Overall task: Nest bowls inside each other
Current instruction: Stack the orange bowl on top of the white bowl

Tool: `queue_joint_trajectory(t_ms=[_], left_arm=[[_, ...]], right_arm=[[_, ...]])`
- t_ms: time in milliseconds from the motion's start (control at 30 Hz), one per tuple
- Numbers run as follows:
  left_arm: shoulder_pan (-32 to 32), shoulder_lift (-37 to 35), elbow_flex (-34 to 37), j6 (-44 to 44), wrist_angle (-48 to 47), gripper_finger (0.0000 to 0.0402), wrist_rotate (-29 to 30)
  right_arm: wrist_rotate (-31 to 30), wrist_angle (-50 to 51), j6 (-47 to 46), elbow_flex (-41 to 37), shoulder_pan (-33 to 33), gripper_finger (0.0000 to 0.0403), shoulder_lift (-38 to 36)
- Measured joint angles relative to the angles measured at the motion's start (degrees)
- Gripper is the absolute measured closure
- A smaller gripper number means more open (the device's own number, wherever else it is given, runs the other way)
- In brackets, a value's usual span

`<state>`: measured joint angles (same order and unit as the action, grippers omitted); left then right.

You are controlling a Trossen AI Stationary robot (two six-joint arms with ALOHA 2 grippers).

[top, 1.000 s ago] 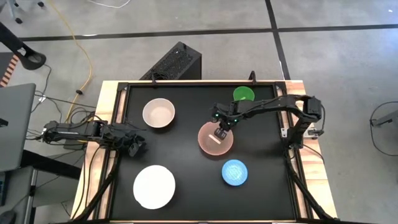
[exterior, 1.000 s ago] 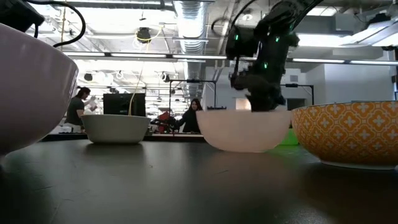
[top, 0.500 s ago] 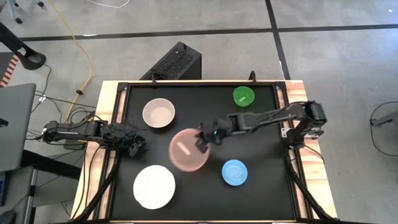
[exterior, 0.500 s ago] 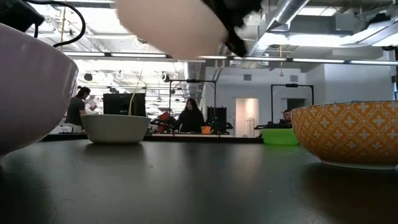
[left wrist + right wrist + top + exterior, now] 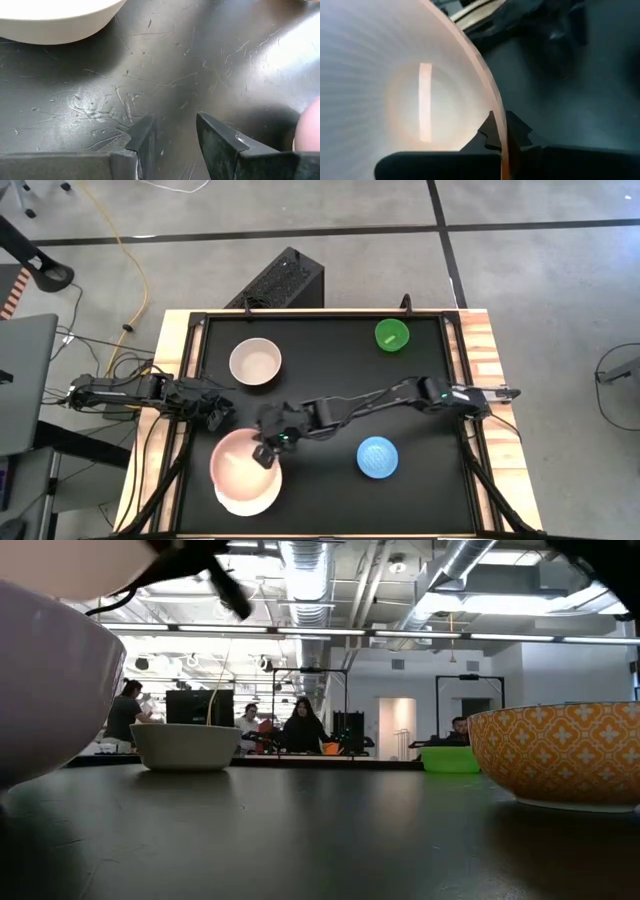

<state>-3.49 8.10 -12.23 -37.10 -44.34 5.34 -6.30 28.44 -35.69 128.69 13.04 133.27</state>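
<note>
My right gripper (image 5: 265, 452) reaches across to the near left and is shut on the pink bowl (image 5: 240, 463). The bowl hangs over the large white bowl (image 5: 250, 492), which stands on its base on the black table. The cream-white bowl (image 5: 255, 362) stands at the far left and the green bowl (image 5: 392, 335) at the far right. The light blue bowl (image 5: 377, 457), orange-patterned outside (image 5: 560, 755), stands near the right. My left gripper (image 5: 215, 412) waits open at the left edge, its fingers (image 5: 145, 137) just above bare table. My right gripper holds the pink bowl by its rim (image 5: 496, 112) on the side toward the table's right. One finger (image 5: 489, 131) is inside the bowl and the other outside. The fingers slant down from the right. The bowl is lifted clear, mouth up, above the white bowl (image 5: 50, 680).
A raised black frame and wooden edges (image 5: 480, 350) border the table. Bare table lies in the middle between the bowls (image 5: 330, 370). People and equipment show in the room beyond the far edge (image 5: 300, 725).
My right gripper has lifted the pink bowl off the table's middle and carried it toward the left and near edges. The bowl now hangs over the white bowl. The arm has stretched out across the table. The other bowls have stayed put.
</note>
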Motion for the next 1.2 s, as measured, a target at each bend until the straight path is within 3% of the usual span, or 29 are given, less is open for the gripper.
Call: queue_joint_trajectory(t_ms=[100, 200, 600, 1200], left_arm=[[0.00, 0.00, 0.00, -0.02, 0.02, 0.0274, 0.00], [0.00, 0.00, 0.01, -0.01, -0.06, 0.0274, -0.01], [0.00, 0.00, 0.00, -0.01, -0.02, 0.0274, 0.00], [0.00, 0.00, 0.00, 0.00, -0.02, 0.0274, 0.00]], right_arm=[[3.62, 1.14, 0.03, 6.50, -0.04, 0.0395, 5.18], [8.50, -1.67, -1.09, 4.65, -0.32, 0.0395, 6.04], [9.33, 1.70, 5.14, 4.73, 0.20, 0.0388, 6.78], [6.71, 2.21, 12.80, 4.69, -0.08, 0.0238, 5.15]])
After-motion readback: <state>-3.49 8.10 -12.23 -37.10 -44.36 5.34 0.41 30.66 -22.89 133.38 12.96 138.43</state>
